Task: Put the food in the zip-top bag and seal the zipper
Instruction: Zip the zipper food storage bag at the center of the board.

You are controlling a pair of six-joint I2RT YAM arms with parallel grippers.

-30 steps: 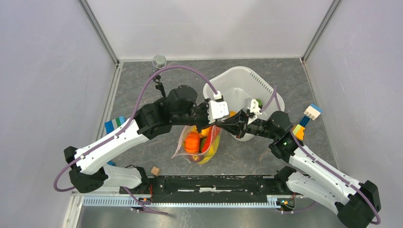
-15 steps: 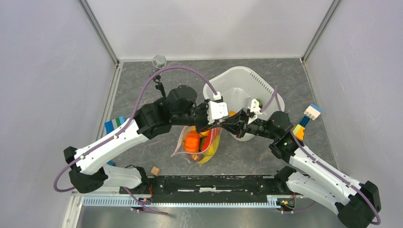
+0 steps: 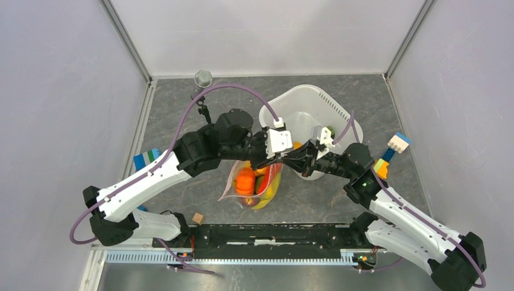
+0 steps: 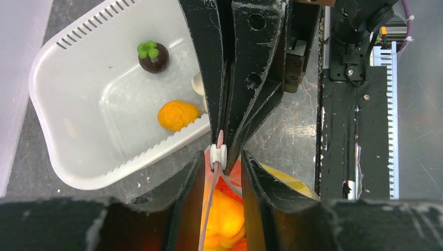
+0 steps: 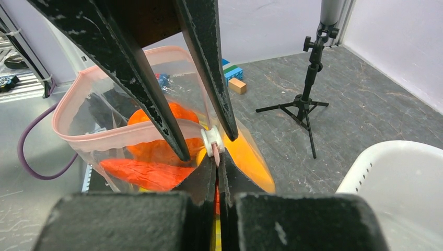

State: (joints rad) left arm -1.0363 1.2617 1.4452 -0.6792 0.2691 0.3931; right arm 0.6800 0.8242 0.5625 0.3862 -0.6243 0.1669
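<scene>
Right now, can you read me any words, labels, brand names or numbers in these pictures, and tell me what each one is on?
There is no readable text in any view.
The zip-top bag shows no lettering.
The white tub is plain, with no label.
The block stack is too small to show any marking.

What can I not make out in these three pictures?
Top view: zipper, hidden under the arms.
Left wrist: bag below its mouth, behind the left claw and the bottom edge.
Right wrist: most of the tub, cut by the frame edge.
All views: food count; pieces overlap.
</scene>
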